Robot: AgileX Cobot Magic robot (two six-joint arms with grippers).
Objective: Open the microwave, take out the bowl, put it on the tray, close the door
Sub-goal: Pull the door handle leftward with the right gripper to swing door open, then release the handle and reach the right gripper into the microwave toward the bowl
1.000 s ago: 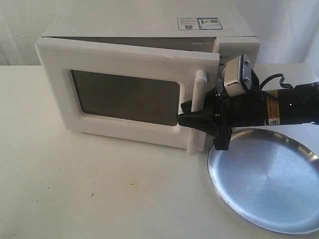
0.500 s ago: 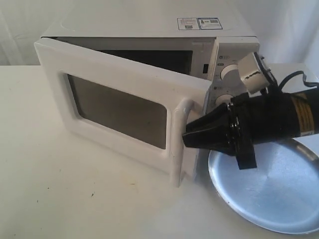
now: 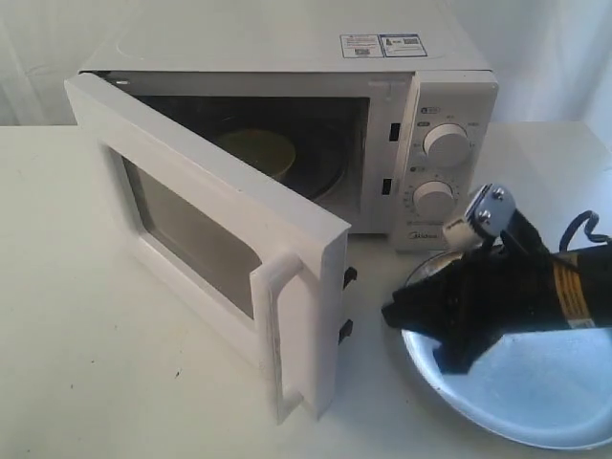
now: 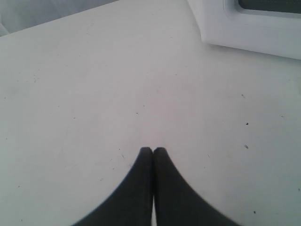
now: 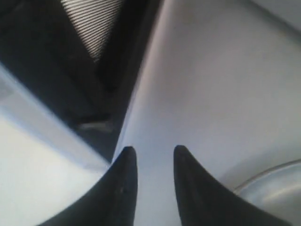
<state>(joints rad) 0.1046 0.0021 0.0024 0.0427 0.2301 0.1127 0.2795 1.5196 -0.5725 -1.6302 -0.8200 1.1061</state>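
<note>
The white microwave [image 3: 287,43] stands at the back with its door [image 3: 206,234] swung wide toward the front left. The door's bar handle [image 3: 287,335] is free. A small cream bowl [image 3: 256,151] sits inside the dark cavity. The silver tray [image 3: 535,392] lies on the table at the front right. My right gripper [image 3: 397,314] hovers over the tray's left rim, right of the door's free edge, open with nothing between its fingers [image 5: 154,149]. My left gripper [image 4: 153,149] is shut and empty over bare table, with a corner of the microwave [image 4: 249,28] ahead of it; it does not show in the exterior view.
Two round dials [image 3: 445,143] sit on the panel right of the cavity. The right wrist view shows dark mesh of the door window [image 5: 89,23] and a bit of the tray rim [image 5: 268,181]. The white table [image 3: 86,363] spreads to the front left.
The door went from barely ajar to wide open, uncovering the bowl. My right gripper came off the handle and moved down and right over the tray's edge.
</note>
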